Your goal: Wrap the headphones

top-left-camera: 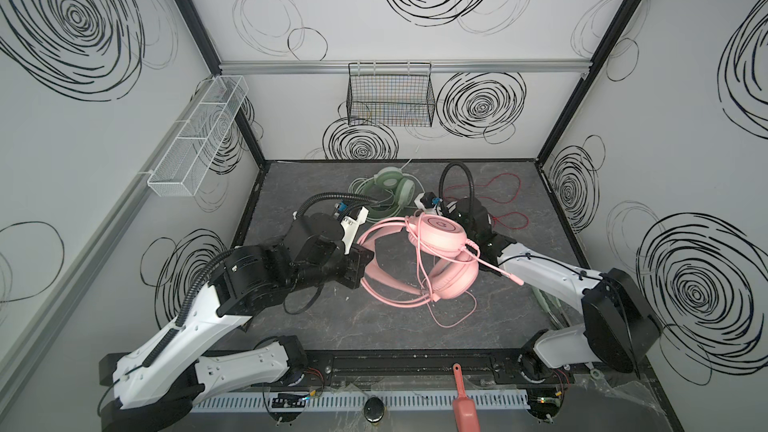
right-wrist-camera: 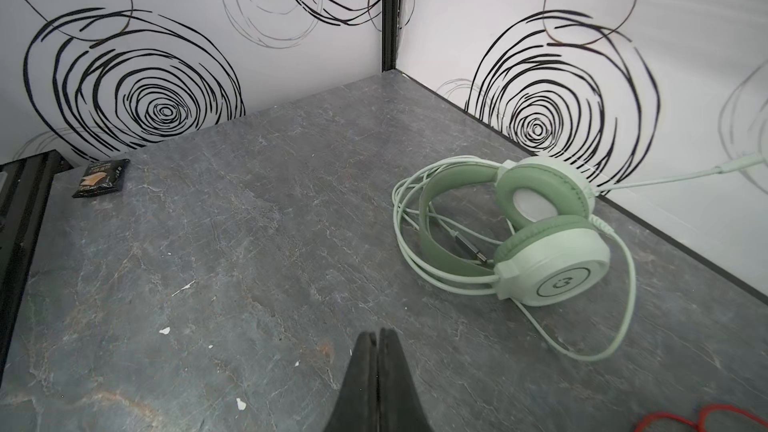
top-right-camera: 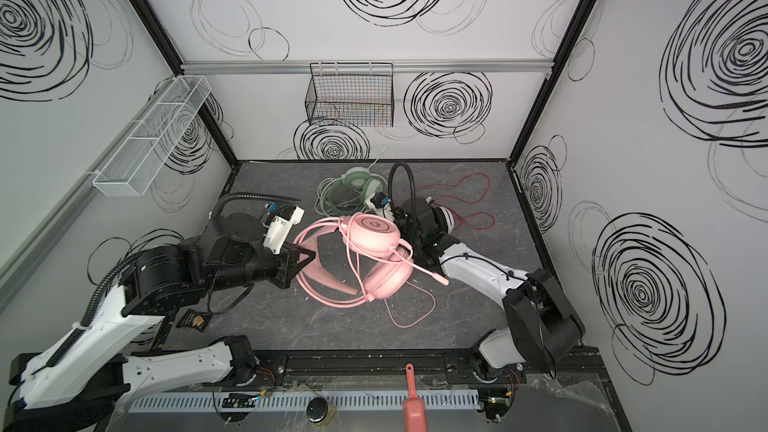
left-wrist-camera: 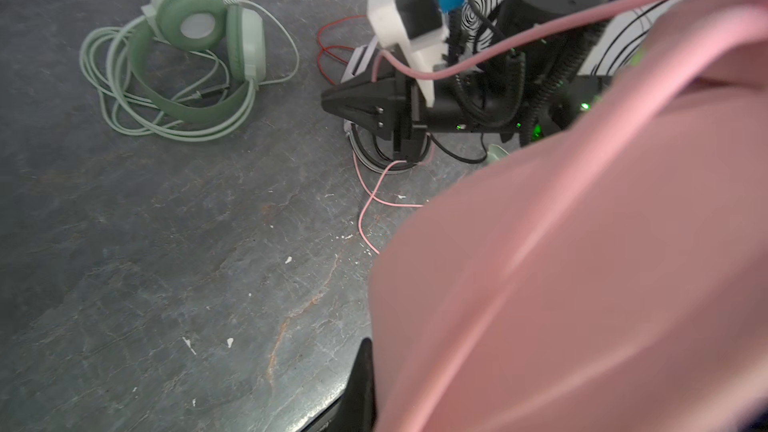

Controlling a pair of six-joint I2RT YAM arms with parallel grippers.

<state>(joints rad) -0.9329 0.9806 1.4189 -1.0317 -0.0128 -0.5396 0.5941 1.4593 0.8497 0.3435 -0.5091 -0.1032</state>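
left gripper [top-right-camera: 305, 258] clenched on pink headset [top-left-camera: 444, 238] headband, centre, between arms | right gripper [right-wrist-camera: 378, 347] pinched shut, empty | risk: pink cable [left-wrist-camera: 498, 51] draped over right wrist; may snag, tugging loops loose

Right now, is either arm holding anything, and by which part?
Left gripper jaws are shut on the pink headset at its headband. Right gripper jaws are shut on nothing.
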